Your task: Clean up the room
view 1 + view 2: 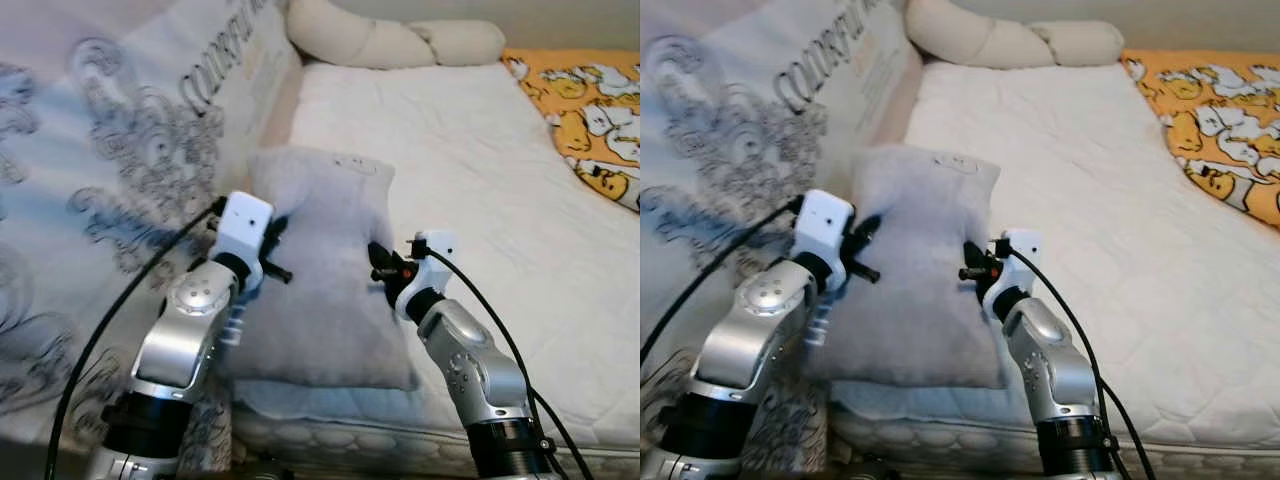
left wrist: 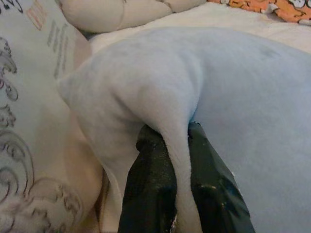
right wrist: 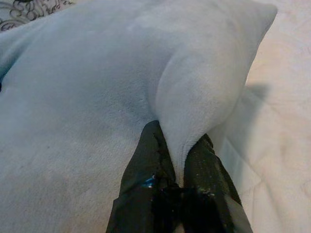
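Left eye view: we find a grey pillow [image 1: 320,270] held up lengthwise above the near left part of the white mattress [image 1: 470,170], its near end at the mattress edge. The left gripper [image 1: 277,250] meets the pillow's left edge about halfway along; the right gripper [image 1: 383,265] meets its right edge opposite. To the left stands a large cushion with grey scroll print [image 1: 120,170], just beside the pillow. At the far end lies a cream bolster [image 1: 390,40], and at far right an orange patterned blanket [image 1: 595,120].

Right eye view: we note the same arrangement, with the pillow between both grippers and a black cable [image 1: 1060,320] running along the right arm.

Left wrist view: we observe the two black fingers [image 2: 150,189] closed on a raised fold of the pillow's fabric, pinched between them. The printed cushion touches the pillow's side here.

Right wrist view: we record the right fingers [image 3: 146,170] likewise clamped on a pinched ridge of the pillow near its corner, with bare mattress beyond.
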Controlling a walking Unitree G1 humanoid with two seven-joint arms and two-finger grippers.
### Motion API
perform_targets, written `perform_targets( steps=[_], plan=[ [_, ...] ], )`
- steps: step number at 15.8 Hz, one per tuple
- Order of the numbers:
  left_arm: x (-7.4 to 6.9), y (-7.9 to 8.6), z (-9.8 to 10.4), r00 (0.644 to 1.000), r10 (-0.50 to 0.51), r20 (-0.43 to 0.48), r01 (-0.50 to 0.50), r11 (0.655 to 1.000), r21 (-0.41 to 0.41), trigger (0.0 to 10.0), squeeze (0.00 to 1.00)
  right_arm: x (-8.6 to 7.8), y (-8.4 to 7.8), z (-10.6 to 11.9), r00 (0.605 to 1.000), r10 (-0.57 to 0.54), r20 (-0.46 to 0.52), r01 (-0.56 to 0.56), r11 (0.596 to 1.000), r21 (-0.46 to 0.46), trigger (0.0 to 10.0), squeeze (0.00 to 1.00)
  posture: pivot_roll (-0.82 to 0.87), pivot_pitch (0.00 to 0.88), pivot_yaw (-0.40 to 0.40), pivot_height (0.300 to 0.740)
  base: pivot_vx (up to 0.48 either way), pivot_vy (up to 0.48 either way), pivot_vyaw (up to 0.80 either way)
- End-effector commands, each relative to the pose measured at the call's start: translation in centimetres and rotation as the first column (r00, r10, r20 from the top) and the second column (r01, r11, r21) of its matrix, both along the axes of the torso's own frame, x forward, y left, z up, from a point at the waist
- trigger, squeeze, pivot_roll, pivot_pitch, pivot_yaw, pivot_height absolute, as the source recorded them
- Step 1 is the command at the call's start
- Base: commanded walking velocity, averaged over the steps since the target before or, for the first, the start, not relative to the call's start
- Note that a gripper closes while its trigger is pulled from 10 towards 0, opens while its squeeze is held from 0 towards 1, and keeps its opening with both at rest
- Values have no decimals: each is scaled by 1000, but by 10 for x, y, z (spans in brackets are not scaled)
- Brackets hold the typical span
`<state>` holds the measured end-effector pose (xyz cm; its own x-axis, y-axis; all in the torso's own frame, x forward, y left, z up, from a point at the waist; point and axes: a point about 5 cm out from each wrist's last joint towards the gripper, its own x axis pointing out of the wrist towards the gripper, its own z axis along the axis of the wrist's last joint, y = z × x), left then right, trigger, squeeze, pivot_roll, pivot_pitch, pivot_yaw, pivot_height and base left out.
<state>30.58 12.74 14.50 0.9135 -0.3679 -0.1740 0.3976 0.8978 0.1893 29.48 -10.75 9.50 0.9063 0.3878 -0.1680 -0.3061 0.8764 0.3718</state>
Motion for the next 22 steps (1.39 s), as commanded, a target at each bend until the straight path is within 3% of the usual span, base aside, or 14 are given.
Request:
perform_targets(
  steps=[1, 5, 6, 10, 11, 15, 17, 19, 22],
  plan=[
    [6, -2, 5, 999, -27, 31, 25, 999, 44, 10000, 0, 9, -2, 5, 999, -39, 16, 40, 999, -21, 10000, 0, 50, 0, 28, 740, 0, 0, 0],
    [39, -4, -3, 996, -83, 10, 81, 983, 163, 10000, 0, 37, 7, -16, 995, -47, -90, 46, 999, -15, 10000, 0, 48, 0, 41, 740, 0, 0, 0],
    [42, -3, -3, 996, -83, 10, 80, 982, 169, 10000, 0, 39, 8, -17, 995, -41, -94, 40, 999, -16, 10000, 0, 48, 0, 41, 740, 0, 0, 0],
    [69, 4, 13, 995, -48, 84, 25, 966, 257, 10000, 0, 55, 23, -21, 990, -17, -140, 13, 999, -29, 10000, 27, 63, 0, 59, 740, 0, 0, 0],
    [73, 6, 17, 995, -26, 99, -1, 964, 266, 10000, 0, 57, 24, -21, 988, -26, -150, 21, 999, -37, 10000, 1000, 79, 0, 67, 740, 0, 0, 0],
    [81, 16, 14, 991, 20, 136, -67, 934, 351, 10000, 0, 54, 22, -31, 985, -32, -168, 26, 999, -39, 10000, 1000, 102, 0, 79, 740, 0, 0, 0],
    [81, 18, 8, 993, 23, 120, -63, 938, 341, 10000, 0, 51, 12, -37, 990, -36, -139, 30, 999, -45, 10000, 1000, 91, 0, 83, 740, 0, 0, 0],
    [75, 15, -6, 995, 10, 99, -43, 939, 341, 10000, 0, 44, -10, -42, 996, -51, -74, 50, 999, -14, 10000, 1000, 59, 0, 84, 740, 0, 0, 0],
    [70, 13, -19, 996, -3, 89, -30, 929, 370, 10000, 0, 34, -28, -38, 998, -47, 34, 43, 994, 100, 10000, 1000, 39, 0, 81, 740, 0, 0, 0]
  ],
)
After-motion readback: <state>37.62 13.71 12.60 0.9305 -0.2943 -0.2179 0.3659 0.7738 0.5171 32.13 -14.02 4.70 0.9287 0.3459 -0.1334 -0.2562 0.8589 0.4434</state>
